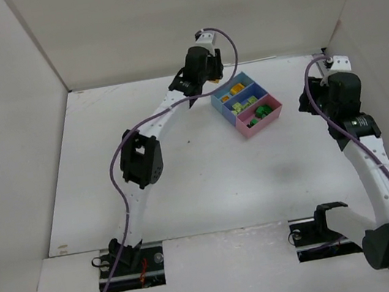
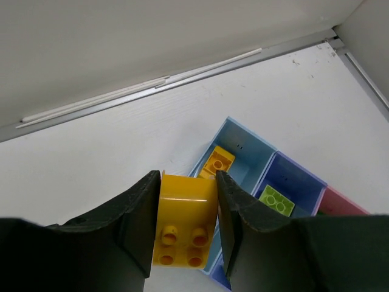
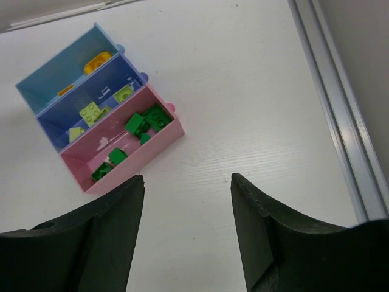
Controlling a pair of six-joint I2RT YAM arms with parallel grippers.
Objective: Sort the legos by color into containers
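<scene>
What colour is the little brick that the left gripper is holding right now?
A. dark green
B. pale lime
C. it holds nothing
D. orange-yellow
D: the left wrist view shows an orange-yellow brick clamped between the two fingers of the left gripper, near the light blue tray.

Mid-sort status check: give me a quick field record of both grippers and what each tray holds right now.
left gripper: shut on yellow brick, near the light blue tray
right gripper: open, holding nothing
light blue tray contents: orange-yellow bricks
darker blue tray: lime bricks
pink tray: green bricks
</scene>
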